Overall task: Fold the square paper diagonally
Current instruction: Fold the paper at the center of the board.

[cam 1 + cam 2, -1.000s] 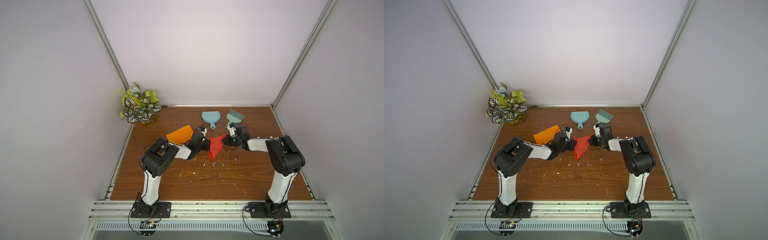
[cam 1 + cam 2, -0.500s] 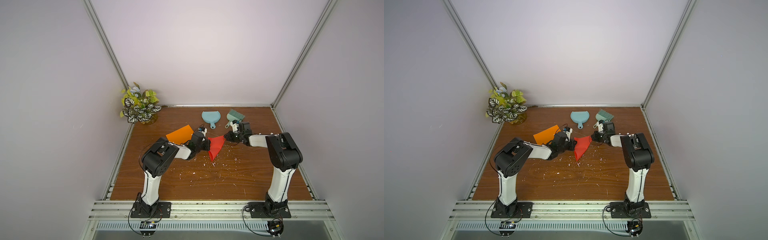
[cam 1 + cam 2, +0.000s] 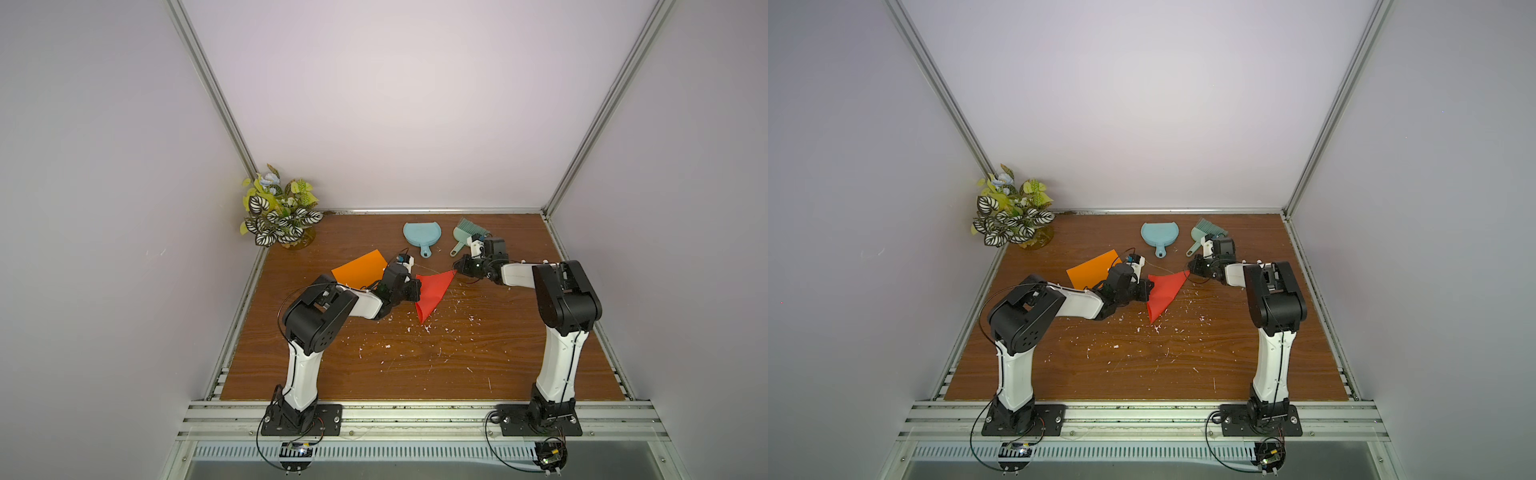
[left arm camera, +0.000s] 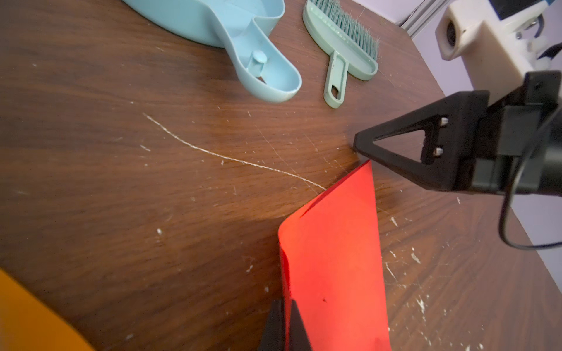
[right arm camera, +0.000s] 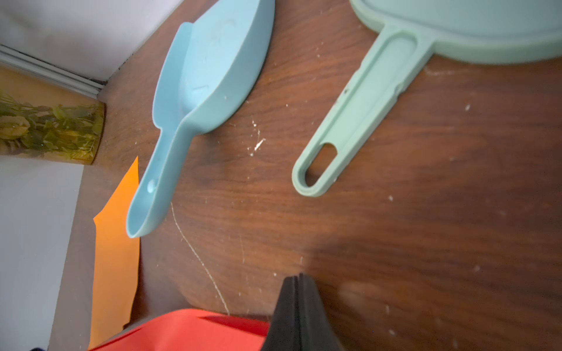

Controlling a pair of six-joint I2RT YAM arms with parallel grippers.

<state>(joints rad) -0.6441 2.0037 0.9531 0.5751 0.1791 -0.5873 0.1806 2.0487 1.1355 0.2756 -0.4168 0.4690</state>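
Observation:
The red paper [image 3: 432, 291] [image 3: 1163, 291] lies on the wooden table as a folded triangle, its point toward the front. My left gripper [image 3: 416, 291] [image 4: 286, 304] is shut on the paper's left edge, which bulges loosely just past the fingers in the left wrist view. My right gripper [image 3: 457, 264] [image 5: 299, 276] is shut with nothing between its tips. It sits low at the table just beyond the paper's right corner [image 4: 368, 164]. The red paper [image 5: 188, 331] shows beside the right fingers in the right wrist view.
A flat orange paper square [image 3: 359, 270] lies behind my left wrist. A blue dustpan [image 3: 419, 232] and a green brush [image 3: 467, 230] lie at the back, close behind my right gripper. A potted plant [image 3: 278, 212] fills the back left corner. White scraps dot the table's middle.
The right gripper has drawn back a little toward the brush, off the paper's right corner. The paper has spread from a narrow crumpled shape into a wider triangle. The left gripper holds still.

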